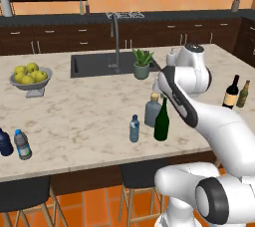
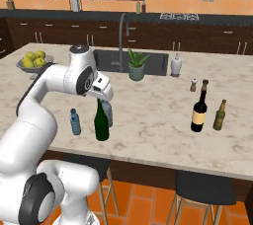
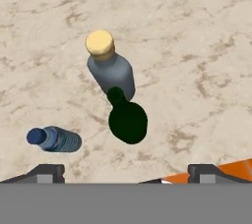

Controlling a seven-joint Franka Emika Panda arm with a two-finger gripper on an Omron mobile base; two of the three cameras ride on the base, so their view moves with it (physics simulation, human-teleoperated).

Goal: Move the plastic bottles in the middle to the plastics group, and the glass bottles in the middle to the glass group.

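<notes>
Three bottles stand together in the middle of the counter. The small clear water bottle [image 1: 134, 128] [image 2: 75, 122] [image 3: 54, 138] has a blue cap. The tall dark green wine bottle [image 1: 161, 121] [image 2: 101, 123] [image 3: 128, 120] stands right in front of the squat grey-blue bottle [image 1: 152, 111] [image 3: 110, 68] with a tan stopper. My gripper [image 2: 104, 98] [image 3: 126, 171] hangs open just above the green bottle's neck, looking down, holding nothing. The plastics group, a navy bottle [image 1: 4, 143] and a clear one [image 1: 22, 145], is at the far left. The glass group, a black wine bottle [image 1: 230, 93] [image 2: 199, 112] and a brown bottle [image 1: 243, 94] [image 2: 219, 115], is at the right.
A sink [image 1: 107, 64] with a faucet and a potted plant [image 1: 142, 64] lie behind the bottles. A bowl of yellow-green fruit [image 1: 31, 77] sits back left. A soap dispenser [image 2: 176, 65] and a small shaker [image 2: 193, 85] stand back right. Stools [image 2: 202, 189] line the counter's near edge.
</notes>
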